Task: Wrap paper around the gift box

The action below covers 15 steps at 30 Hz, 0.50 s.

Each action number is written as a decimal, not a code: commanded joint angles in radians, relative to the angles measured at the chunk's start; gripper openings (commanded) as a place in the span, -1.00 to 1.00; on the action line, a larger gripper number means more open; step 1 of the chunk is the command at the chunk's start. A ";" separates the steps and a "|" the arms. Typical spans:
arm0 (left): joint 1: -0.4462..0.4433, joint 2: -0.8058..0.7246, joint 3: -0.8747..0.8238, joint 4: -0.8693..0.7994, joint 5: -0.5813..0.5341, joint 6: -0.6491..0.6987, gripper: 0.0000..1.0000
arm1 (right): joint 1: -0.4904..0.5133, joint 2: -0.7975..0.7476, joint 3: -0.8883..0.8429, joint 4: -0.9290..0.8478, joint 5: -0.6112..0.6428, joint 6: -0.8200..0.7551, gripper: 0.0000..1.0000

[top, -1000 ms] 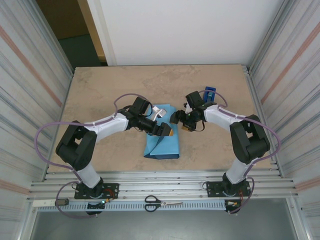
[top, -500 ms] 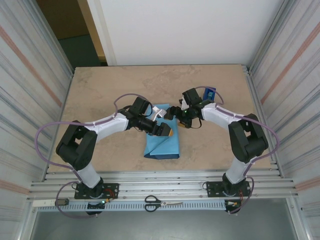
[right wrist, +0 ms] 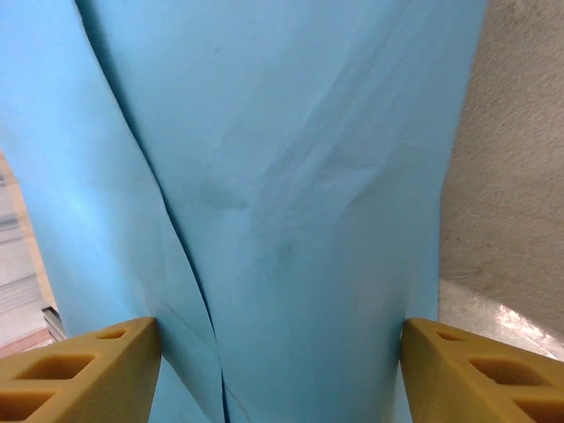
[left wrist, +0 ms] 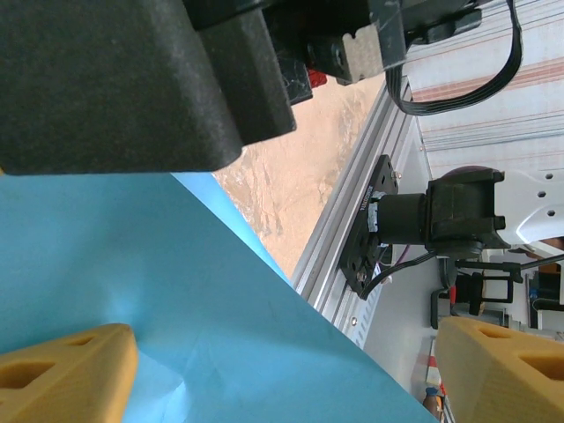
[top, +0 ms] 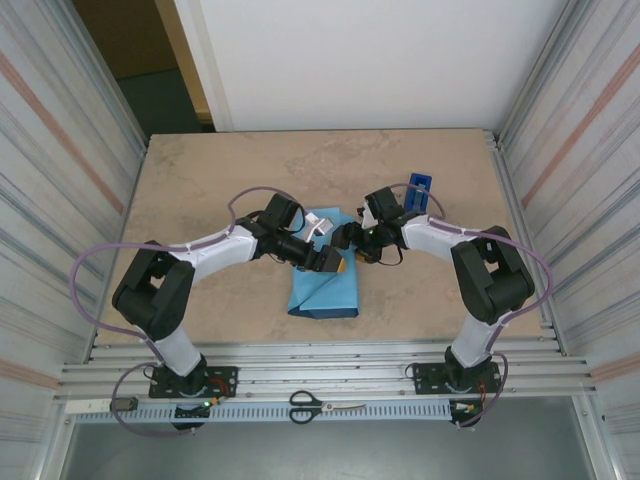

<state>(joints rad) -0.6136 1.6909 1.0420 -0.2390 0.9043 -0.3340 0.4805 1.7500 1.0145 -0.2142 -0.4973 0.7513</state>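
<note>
The paper (top: 325, 288) lies folded into a parcel at the table's middle, sky-blue face outward. The gift box is hidden under it. My left gripper (top: 335, 261) hovers over the parcel's right upper part, jaws open, and blue paper (left wrist: 176, 291) spreads beneath its yellow fingertips (left wrist: 79, 366). My right gripper (top: 351, 243) comes in from the right at the parcel's top right corner, facing the left one closely. It is open, its fingers (right wrist: 88, 361) standing wide over creased paper (right wrist: 291, 176) with an overlapping flap edge on the left.
A dark-blue tape dispenser (top: 418, 188) stands behind the right arm. Scissors (top: 322, 405) lie on the rail in front of the bases. Bare tan table (top: 200, 180) stretches left and behind. Ribbed metal walls close both sides.
The right gripper has shifted slightly left at the parcel's top right corner, close to the left gripper. The left arm and the parcel have stayed put.
</note>
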 commanded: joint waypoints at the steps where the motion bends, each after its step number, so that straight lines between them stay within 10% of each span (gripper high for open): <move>1: 0.000 0.012 0.003 -0.075 -0.125 0.022 0.78 | 0.010 0.020 -0.056 -0.081 0.054 -0.005 0.39; 15: 0.112 -0.283 -0.073 -0.163 -0.440 -0.123 0.90 | 0.015 0.029 -0.050 -0.073 0.052 -0.006 0.38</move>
<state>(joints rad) -0.5240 1.4227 1.0145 -0.3248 0.6140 -0.4026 0.4805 1.7470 1.0035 -0.1944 -0.5018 0.7513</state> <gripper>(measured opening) 0.949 0.694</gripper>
